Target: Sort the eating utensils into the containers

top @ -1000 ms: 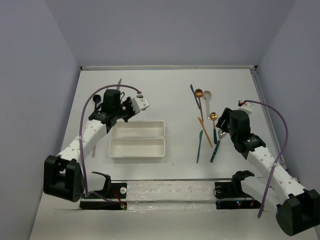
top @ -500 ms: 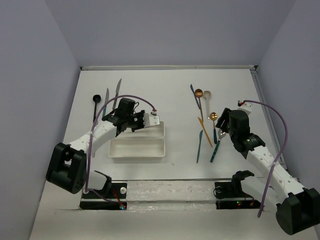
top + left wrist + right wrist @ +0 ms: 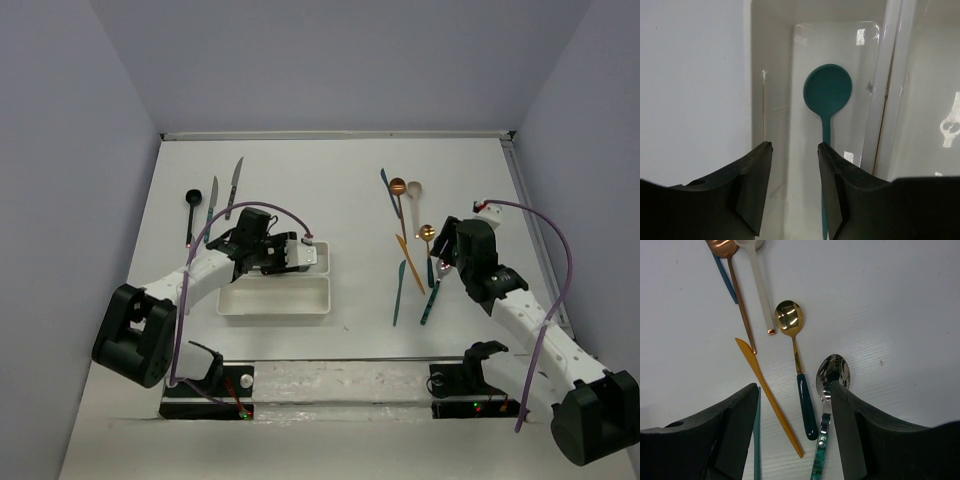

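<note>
Both my grippers are hanging spread, one over a tray, one over loose cutlery.
From above, my left gripper [image 3: 300, 255] is hovering over the far tray [image 3: 323, 260] and my right gripper [image 3: 440, 262] over the loose utensils [image 3: 405, 250]. At my left wrist, the fingers [image 3: 752, 190] are standing apart, with a teal spoon [image 3: 827, 92] lying in the tray beneath. At my right wrist, the fingers [image 3: 735, 435] are gaping above a gold spoon [image 3: 788, 315] and a silver spoon [image 3: 832, 375].
</note>
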Controlling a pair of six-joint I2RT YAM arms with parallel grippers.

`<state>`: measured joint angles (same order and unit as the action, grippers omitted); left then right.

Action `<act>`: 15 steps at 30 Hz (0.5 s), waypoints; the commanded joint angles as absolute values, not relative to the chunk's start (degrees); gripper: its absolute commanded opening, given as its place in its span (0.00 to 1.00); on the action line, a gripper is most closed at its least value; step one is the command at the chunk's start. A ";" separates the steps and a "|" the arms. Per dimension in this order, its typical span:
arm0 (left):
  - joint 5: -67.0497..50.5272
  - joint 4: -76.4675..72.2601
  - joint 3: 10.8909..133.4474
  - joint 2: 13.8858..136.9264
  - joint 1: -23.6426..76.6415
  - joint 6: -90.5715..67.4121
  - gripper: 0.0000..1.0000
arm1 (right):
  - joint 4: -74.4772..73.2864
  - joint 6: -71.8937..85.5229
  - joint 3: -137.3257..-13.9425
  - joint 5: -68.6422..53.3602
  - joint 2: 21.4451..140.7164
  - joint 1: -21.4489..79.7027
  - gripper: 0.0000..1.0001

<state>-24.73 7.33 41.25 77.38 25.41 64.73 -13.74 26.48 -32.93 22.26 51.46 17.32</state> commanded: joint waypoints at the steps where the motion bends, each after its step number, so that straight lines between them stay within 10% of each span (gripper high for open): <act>1: -24.17 4.66 40.61 74.36 25.66 64.69 0.62 | -12.22 24.79 -34.72 21.01 53.26 17.23 0.65; 15: -13.28 -3.96 48.77 65.92 19.70 37.82 0.77 | -15.72 24.52 -60.72 19.25 80.58 17.23 0.51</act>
